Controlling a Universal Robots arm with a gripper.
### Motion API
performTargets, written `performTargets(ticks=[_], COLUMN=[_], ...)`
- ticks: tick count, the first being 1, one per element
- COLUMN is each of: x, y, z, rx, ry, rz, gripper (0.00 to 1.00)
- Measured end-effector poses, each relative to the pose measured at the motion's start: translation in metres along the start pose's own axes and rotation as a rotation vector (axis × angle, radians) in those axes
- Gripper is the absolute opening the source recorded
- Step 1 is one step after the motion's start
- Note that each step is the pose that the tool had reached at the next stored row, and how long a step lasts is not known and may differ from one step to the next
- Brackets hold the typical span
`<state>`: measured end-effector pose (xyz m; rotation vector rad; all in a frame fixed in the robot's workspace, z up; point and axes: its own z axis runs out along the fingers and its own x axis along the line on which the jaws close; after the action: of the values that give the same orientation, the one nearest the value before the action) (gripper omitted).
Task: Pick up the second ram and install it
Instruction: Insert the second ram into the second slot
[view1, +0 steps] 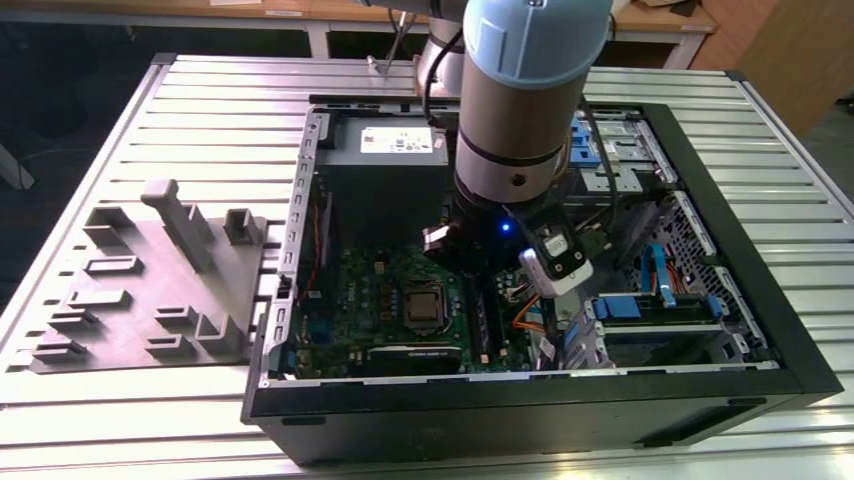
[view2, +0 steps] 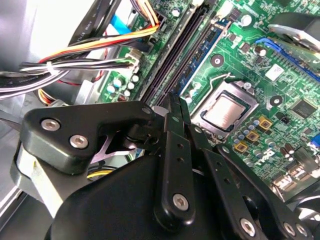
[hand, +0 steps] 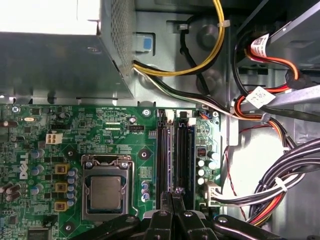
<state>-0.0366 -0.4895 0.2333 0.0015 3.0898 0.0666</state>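
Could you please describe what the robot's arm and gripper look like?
The arm is a grey tube with a light blue cap and a small blue light lower down. The gripper is matte black, its jointed links studded with silver screws, ending in slim jaws.

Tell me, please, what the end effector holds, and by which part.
It cannot be told; the end effector hangs over the black memory slots.
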Motion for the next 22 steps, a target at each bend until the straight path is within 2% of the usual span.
performTargets(ticks=[22], x=[0.0011], y=[-0.0003], z=[0.0056], rx=[-0.0008], ry=[-0.0005], rz=[0.000], gripper=[0.11])
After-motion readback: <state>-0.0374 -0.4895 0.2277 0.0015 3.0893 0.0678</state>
